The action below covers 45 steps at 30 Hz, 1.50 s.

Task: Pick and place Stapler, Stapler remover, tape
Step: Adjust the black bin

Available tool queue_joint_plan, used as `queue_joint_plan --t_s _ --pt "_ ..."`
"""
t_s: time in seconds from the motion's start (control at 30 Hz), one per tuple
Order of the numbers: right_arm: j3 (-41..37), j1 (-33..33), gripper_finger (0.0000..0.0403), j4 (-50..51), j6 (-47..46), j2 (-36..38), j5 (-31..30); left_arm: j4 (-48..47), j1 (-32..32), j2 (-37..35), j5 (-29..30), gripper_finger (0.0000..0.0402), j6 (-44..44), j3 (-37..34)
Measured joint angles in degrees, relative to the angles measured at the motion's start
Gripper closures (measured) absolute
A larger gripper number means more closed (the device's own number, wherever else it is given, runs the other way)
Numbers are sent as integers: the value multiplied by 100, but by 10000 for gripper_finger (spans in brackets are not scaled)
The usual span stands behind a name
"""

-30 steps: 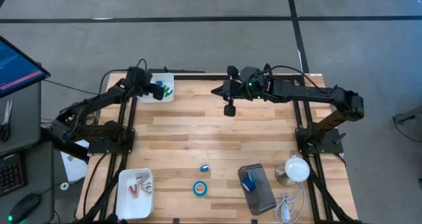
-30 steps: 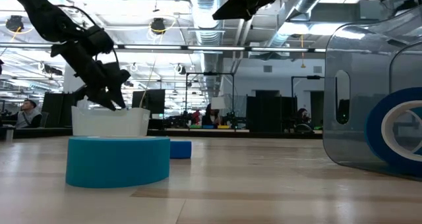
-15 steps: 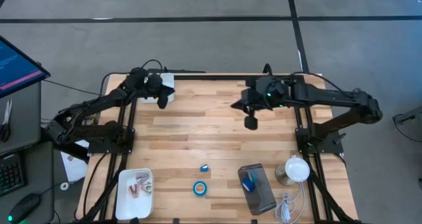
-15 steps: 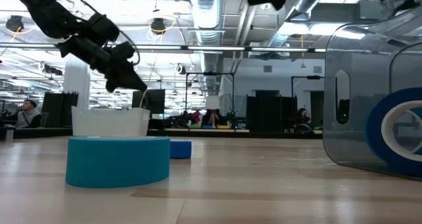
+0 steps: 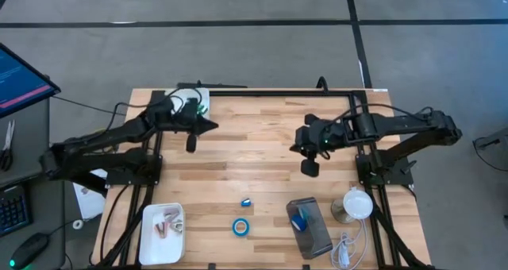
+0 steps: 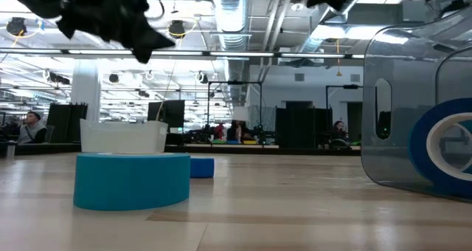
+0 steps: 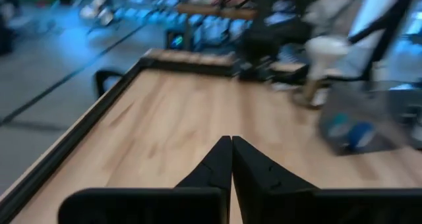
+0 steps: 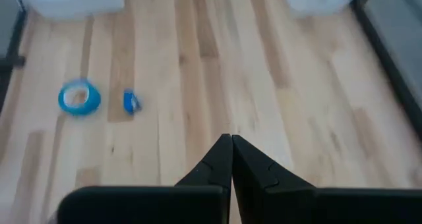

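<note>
Two blue tape rolls rest on the wood near the table's front edge. The larger tape roll (image 5: 240, 226) (image 8: 79, 97) (image 6: 131, 179) lies flat, and the smaller one (image 5: 246, 202) (image 8: 130, 102) stands on its edge just behind it. My left gripper (image 5: 214, 125) (image 7: 231, 141) is shut and empty, held in the air just right of the far-left white tray (image 5: 196, 102). My right gripper (image 5: 294, 148) (image 8: 231, 140), also shut and empty, hovers over the table's middle right. I cannot pick out the stapler or the stapler remover for certain.
A second white tray (image 5: 163, 232) with small pinkish items sits at the near left corner. A clear container (image 5: 309, 229) holding a blue item lies near the front right, next to a white round lamp-like object (image 5: 356, 204) with a cable. Bare wood lies between the arms.
My left gripper has risen out of the far-left tray, swung toward the table's right and a little nearer, levelled out and shut empty. My right gripper has stayed shut and moved from the far middle toward the near right. The tape rolls have not moved.
</note>
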<state>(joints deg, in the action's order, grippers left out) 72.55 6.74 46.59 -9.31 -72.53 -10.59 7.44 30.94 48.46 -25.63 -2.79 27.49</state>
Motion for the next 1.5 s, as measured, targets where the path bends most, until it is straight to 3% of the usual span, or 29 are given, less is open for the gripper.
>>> queue_joint_plan --t_s 0.2,0.47,0.77,1.0,1.37,1.5 --pt "7 287 402 805 -952 11 93 -14 -737 -550 -11 399 7 5" --pt "7 346 403 1113 -2628 -101 1076 -6 -966 -716 3 399 7 4" --pt "172 811 403 1330 -3109 -940 757 -34 -966 -600 7 399 4 -9" --pt "1362 1438 403 2581 -4014 -1839 142 -13 -966 -593 7 399 15 -9" --pt "3778 1978 403 4291 -5374 -3475 172 -43 -966 -593 4 399 24 -11" --pt "4344 2119 403 4326 -5696 -3955 156 -142 -966 -593 4 399 24 -11"
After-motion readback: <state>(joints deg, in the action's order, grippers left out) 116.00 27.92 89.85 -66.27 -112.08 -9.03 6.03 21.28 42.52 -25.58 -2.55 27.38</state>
